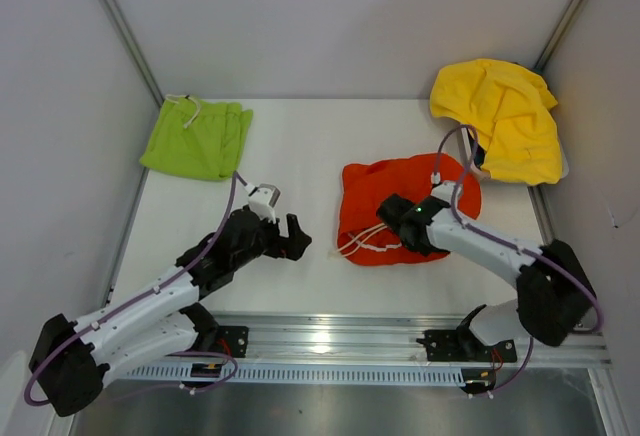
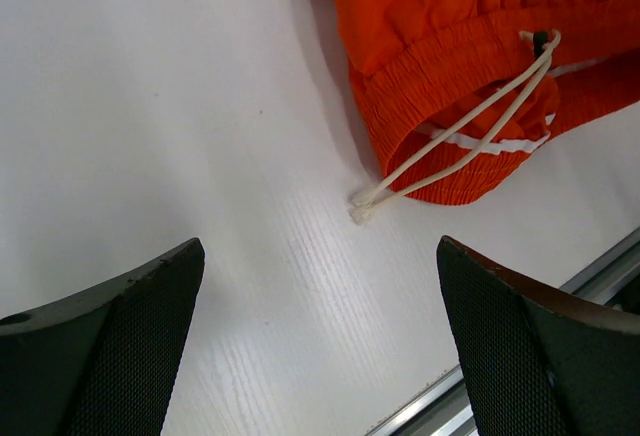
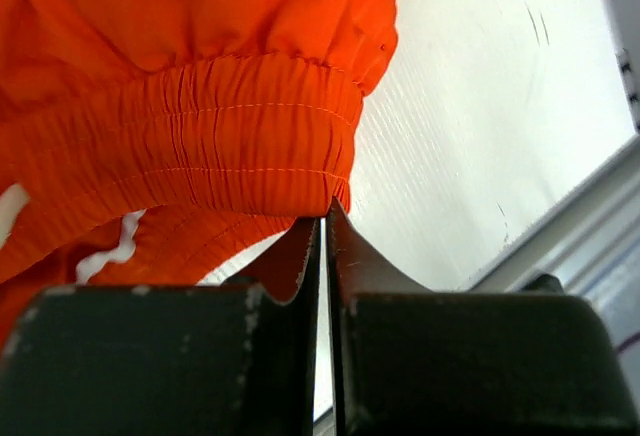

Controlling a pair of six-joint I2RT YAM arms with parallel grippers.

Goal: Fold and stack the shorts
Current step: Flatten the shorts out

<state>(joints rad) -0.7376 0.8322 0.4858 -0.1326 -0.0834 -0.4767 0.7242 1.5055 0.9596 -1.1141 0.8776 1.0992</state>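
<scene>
The orange-red shorts lie crumpled at the table's middle right, their white drawstring trailing toward the near edge. My right gripper is over them; in the right wrist view it is shut, its tips pinching the lower edge of the elastic waistband. My left gripper is open and empty over bare table left of these shorts. Its wrist view shows the waistband and the drawstring ahead of the gripper. The lime-green shorts lie folded at the back left.
A yellow cloth is heaped at the back right corner, partly over the table's edge. Grey walls close in the left, back and right. A metal rail runs along the near edge.
</scene>
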